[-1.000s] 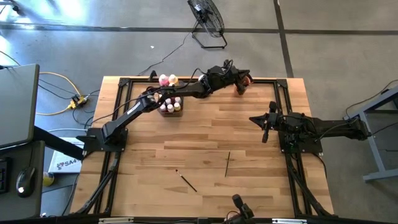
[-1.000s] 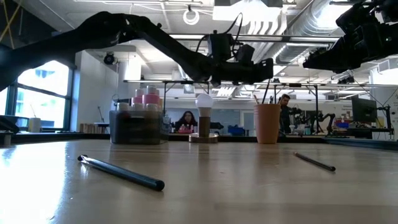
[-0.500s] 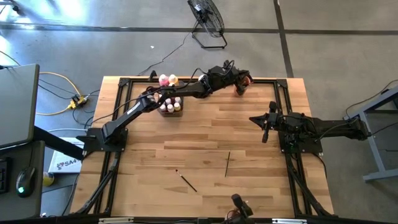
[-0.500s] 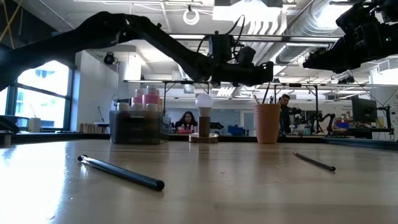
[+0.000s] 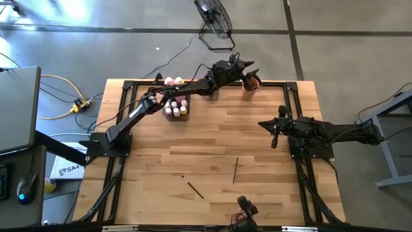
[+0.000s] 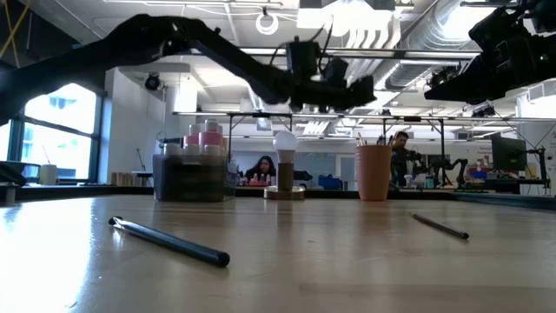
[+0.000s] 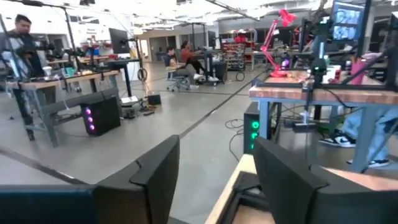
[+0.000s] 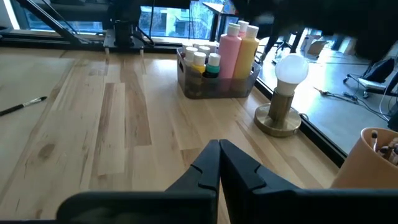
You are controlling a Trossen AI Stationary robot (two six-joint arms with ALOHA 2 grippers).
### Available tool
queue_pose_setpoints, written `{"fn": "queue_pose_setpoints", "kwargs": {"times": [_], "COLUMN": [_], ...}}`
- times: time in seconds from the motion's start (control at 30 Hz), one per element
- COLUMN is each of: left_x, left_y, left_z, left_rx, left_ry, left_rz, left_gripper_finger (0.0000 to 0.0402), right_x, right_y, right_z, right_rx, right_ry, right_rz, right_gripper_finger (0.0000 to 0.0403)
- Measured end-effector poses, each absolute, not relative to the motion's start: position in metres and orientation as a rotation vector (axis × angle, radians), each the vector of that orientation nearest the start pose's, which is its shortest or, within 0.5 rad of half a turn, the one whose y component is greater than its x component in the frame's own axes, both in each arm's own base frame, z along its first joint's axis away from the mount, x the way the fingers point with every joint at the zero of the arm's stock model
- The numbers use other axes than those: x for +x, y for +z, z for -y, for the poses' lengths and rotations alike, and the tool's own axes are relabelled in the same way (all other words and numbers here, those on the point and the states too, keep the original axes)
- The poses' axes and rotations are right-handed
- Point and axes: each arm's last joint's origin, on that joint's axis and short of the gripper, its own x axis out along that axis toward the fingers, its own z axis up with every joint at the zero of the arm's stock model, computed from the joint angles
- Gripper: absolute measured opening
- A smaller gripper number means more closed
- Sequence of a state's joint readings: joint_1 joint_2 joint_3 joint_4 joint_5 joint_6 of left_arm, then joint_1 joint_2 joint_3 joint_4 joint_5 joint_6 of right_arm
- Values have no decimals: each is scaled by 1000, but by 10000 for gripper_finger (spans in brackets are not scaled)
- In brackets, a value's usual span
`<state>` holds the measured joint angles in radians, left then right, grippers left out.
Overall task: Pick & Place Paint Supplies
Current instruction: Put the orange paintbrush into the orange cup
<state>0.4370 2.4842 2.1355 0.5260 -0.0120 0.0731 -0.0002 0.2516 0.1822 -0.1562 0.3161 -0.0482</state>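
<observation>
The light wooden table (image 5: 212,142) is bare across most of its middle in the high view. Its things crowd the upper edge: a grey rectangular tray (image 5: 176,111) holding the pink and yellow paint bottles (image 8: 237,49) and the small white-capped bottles (image 5: 175,109), a white ball on a metal base (image 8: 284,93), and an orange cup (image 5: 248,88) with brush handles in it. Two thin dark-handled paintbrushes lie loose in the lower middle of the frame, one slanted (image 5: 194,188), one nearly upright (image 5: 235,170).

The left gripper (image 5: 246,68) reaches to the upper centre, above the table's far edge beside the cup; its dark fingers (image 7: 152,174) stand apart with nothing between them. The right gripper (image 5: 274,136) hangs at centre right, fingers (image 8: 211,165) pressed together, empty.
</observation>
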Motion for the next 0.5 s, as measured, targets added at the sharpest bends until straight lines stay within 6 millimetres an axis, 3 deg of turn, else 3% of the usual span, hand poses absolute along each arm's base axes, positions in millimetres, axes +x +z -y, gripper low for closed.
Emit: {"fn": "queue_pose_setpoints", "kwargs": {"times": [0.17,0.5], "left_x": [510,457], "left_y": [299,350], "left_z": [-235,-211], "left_rx": [96,63], "left_ry": [454,499], "left_rz": [105,-379], "left_gripper_finger": [206,207], "right_x": [106,106], "right_y": [190,191], "right_z": [9,9], "right_rx": [-84,-84], "right_ry": [-309,-310], "right_rz": [-235,-228], "right_gripper_finger": [2,2]}}
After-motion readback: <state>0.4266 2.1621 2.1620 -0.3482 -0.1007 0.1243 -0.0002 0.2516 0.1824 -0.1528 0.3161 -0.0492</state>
